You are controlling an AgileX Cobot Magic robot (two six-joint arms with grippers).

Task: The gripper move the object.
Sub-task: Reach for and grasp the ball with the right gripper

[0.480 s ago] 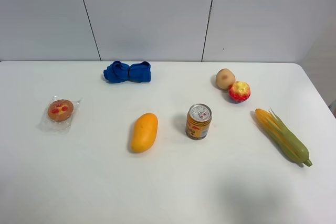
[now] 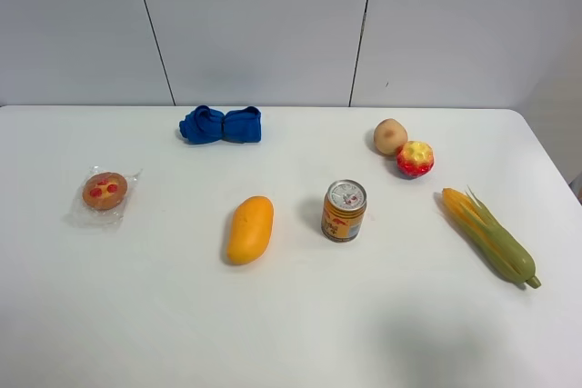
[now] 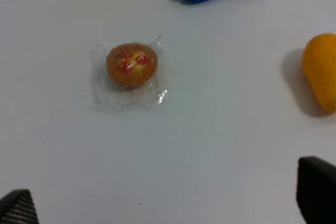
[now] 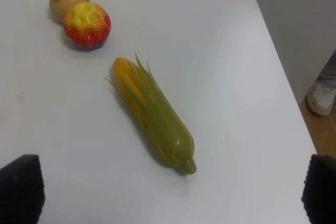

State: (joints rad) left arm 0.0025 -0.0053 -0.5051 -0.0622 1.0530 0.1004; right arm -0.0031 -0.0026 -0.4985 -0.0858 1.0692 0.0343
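Observation:
The object, a small red fruit with a yellow dimpled top (image 2: 415, 158), sits on the white table at the back right, touching a tan round fruit (image 2: 390, 136). It also shows in the right wrist view (image 4: 87, 25), far ahead of my right gripper (image 4: 170, 192). That gripper is open and empty, with only its black fingertips (image 4: 21, 187) showing at the frame corners. My left gripper (image 3: 165, 203) is also open and empty, with its fingertips (image 3: 317, 190) wide apart over bare table. Neither arm shows in the exterior high view.
A green-and-yellow corn cob (image 2: 489, 235) lies right of the object, near the table's right edge (image 4: 273, 51). A can (image 2: 345, 211) and an orange mango (image 2: 249, 229) stand mid-table. A blue cloth (image 2: 221, 124) lies at the back and a wrapped pastry (image 2: 105, 191) at the left.

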